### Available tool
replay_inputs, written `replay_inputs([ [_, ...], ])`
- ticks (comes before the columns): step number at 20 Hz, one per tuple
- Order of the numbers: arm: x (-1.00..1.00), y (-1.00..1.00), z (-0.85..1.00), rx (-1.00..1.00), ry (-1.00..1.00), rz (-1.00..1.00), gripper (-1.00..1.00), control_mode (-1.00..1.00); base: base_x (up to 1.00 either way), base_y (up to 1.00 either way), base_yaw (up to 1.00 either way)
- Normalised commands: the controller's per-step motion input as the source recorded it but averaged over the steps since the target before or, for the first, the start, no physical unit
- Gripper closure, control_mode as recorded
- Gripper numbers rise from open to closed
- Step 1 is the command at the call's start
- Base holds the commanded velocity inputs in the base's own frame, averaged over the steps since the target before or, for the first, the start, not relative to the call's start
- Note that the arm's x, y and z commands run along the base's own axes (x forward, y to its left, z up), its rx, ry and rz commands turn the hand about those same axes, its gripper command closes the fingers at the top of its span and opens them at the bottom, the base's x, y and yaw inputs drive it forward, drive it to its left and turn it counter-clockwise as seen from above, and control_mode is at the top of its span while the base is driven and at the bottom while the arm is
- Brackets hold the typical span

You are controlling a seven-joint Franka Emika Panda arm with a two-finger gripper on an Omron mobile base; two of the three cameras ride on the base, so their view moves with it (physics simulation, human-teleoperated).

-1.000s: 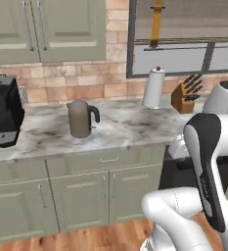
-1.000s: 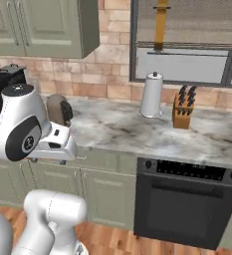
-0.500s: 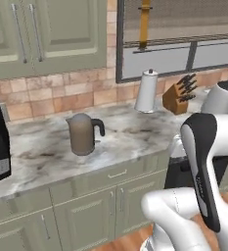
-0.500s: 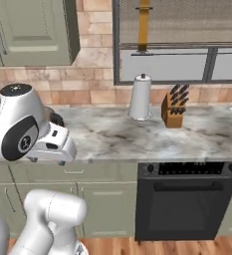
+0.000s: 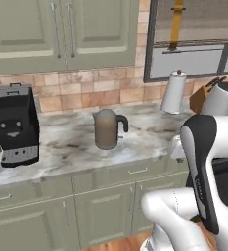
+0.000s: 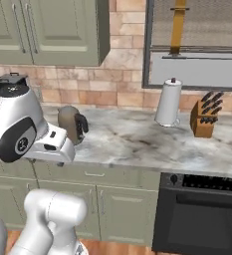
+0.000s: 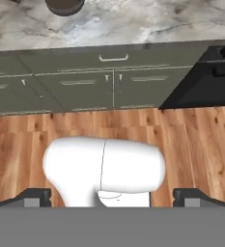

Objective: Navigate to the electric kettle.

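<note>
The electric kettle [image 5: 107, 129], a small taupe-grey metal jug, was seen at centre in the left base view, the black boxy coffee machine [image 5: 14, 125] at nine o'clock. In the right base view it [image 6: 71, 124] was partly hidden behind the arm. In the hand view its base [image 7: 64, 6] sat at twelve o'clock; the fingers were spread wide open. Driving closer could risk bumping the green cabinets [image 7: 109, 82].

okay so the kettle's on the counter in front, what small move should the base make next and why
Probably a short roll straight ahead, easing slightly left. The electric kettle stands a bit left of centre in the left base view, between the coffee machine and the paper-towel roll, and in the hand view wood floor shows between base and cabinets.
</note>
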Motion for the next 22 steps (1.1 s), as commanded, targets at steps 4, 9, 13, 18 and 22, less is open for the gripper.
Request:
replay_inputs([
  [4,0.00,0.00,0.00,0.00,0.00,0.00,-1.00,1.00,0.48,0.03,0.35],
  [9,0.00,0.00,0.00,0.00,0.00,0.00,-1.00,1.00,0.51,0.00,0.19],
  [13,0.00,0.00,0.00,0.00,0.00,0.00,-1.00,1.00,0.59,0.00,0.01],
  [18,0.00,0.00,0.00,0.00,0.00,0.00,-1.00,1.00,0.63,0.00,0.00],
  [22,0.00,0.00,0.00,0.00,0.00,0.00,-1.00,1.00,0.17,0.00,0.00],
])
